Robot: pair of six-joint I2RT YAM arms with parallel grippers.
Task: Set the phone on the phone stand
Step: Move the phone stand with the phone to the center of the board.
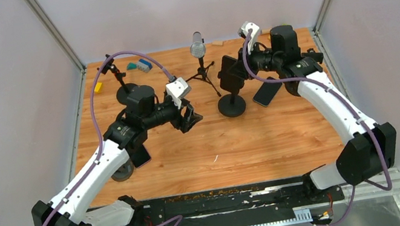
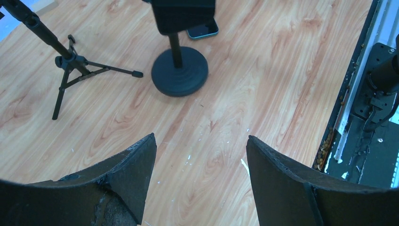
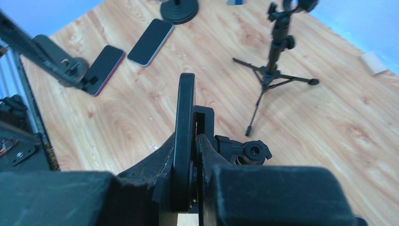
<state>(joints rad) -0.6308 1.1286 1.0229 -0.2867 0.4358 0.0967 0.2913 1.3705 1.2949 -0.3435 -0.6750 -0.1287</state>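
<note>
The wooden table (image 1: 263,139) carries several stands and handsets, so what matters is which pair is in play. The right arm (image 1: 331,103) reaches across to the round-based phone stand (image 1: 232,105) toward the back of the table. The left arm (image 1: 101,160) hangs well apart on its own side, probably parked to leave the approach free. A microphone tripod (image 1: 202,73) stands just left of the stand, which may be why the approach comes from the right. The phone (image 3: 185,108) is held upright at the stand's head, its back against the holder plate, raised there so that it can settle into the cradle. Whether it already bears on the cradle cannot be told. A second handset (image 1: 268,92) lies flat near the base, untouched. The right gripper (image 3: 189,147) is clenched across the phone's broad faces, a pinch that leaves its long edges free for the holder. The left gripper (image 2: 201,139) hangs spread and empty above bare wood, its fingers (image 2: 127,183) grasping nothing.
</note>
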